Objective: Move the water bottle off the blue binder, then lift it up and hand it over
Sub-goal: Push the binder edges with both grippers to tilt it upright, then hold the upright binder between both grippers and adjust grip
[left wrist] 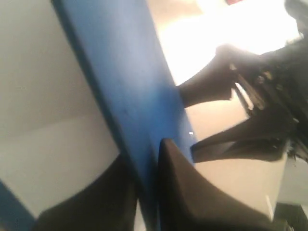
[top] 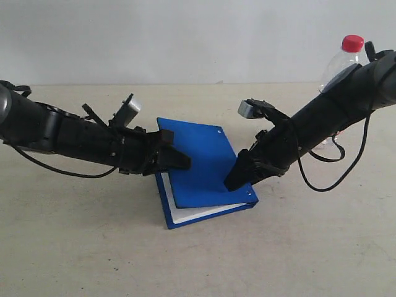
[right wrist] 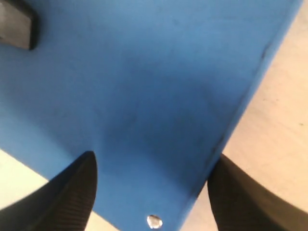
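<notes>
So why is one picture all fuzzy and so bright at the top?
Left wrist view: smeary and out of focus, and the table is washed out nearly white by glare beside the blue binder. Right wrist view: a bit soft too, with a dark shadow patch across the binder's cover. Exterior view: sharp and evenly lit, with only soft shadows.

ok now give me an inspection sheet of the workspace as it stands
surface: beige tabletop, no spills seen
job's things: blue binder lies mid-table, top cover raised off white pages; water bottle stands upright off the binder, behind the right arm
clutter: nothing seen
tools: left tool clamps the cover's edge; right tool is open over the binder's riveted corner
cables: black cables hang in loops below both arms
surroundings: plain pale wall
</notes>
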Robot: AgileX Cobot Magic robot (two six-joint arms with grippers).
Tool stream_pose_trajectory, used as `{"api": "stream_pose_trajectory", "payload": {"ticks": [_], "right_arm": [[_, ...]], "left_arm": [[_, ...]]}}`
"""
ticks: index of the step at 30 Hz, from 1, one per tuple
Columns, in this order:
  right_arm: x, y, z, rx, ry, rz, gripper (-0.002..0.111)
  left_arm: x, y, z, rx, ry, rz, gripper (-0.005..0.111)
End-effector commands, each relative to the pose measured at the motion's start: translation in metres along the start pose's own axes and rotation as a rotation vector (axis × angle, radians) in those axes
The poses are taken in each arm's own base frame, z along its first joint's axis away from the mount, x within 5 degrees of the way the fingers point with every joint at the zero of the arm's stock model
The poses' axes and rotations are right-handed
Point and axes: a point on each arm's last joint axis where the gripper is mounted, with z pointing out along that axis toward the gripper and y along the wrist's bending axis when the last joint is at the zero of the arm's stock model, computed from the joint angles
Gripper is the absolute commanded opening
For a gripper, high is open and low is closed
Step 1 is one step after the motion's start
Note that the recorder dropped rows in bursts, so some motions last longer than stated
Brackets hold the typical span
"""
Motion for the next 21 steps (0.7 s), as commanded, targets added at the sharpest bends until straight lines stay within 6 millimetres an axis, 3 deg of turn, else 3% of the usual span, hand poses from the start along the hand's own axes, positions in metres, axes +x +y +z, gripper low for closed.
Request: {"api": "stream_pose_trajectory", "payload": {"ticks": [1,4,9,15,21], "right_arm": [[-0.002,0.017,-0.001,-0.139,0.011,-0.040,0.059],[-0.001,0.017,-0.001,-0.144,0.013,-0.042,0.059],[-0.001,0.020,-0.002,-0.176,0.015,-0.063,0.059],[-0.012,0.034,-0.006,-0.322,-0.128,-0.135,0.059],[-0.023,0.037,-0.008,-0.350,-0.251,-0.122,0.059]], "left_arm": [[-0.002,-0.015,-0.018,0.200,0.023,0.232,0.004],[-0.007,-0.021,-0.036,0.329,0.000,0.240,0.004],[-0.013,-0.007,-0.056,0.288,-0.018,0.228,0.004],[0.003,0.003,-0.060,0.267,0.052,0.219,0.004],[0.010,0.005,-0.060,0.270,0.051,0.235,0.004]]}}
